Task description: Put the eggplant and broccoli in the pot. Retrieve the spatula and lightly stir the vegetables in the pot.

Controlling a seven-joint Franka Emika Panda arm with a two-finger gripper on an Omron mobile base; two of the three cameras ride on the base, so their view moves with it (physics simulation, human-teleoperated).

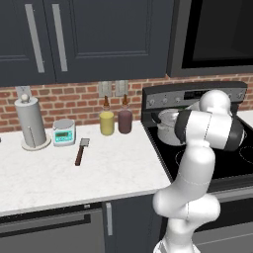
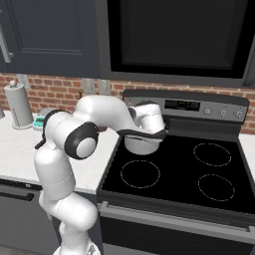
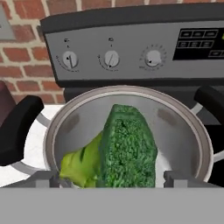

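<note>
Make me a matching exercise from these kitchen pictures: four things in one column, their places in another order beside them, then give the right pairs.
Things:
1. broccoli
2. spatula
3. pot
4. paper towel roll

Places:
A. flat on the white counter, in front of the small scale
B. on the stove's back left burner
C. inside the pot
D. upright at the counter's far left, by the brick wall

Pairs: 1-C, 2-A, 3-B, 4-D

Red brick backsplash (image 1: 69, 101) at twelve o'clock, dark cabinets (image 1: 99, 34) above, white countertop (image 1: 74, 173) below, black stove (image 2: 174, 174) at three o'clock.
</note>
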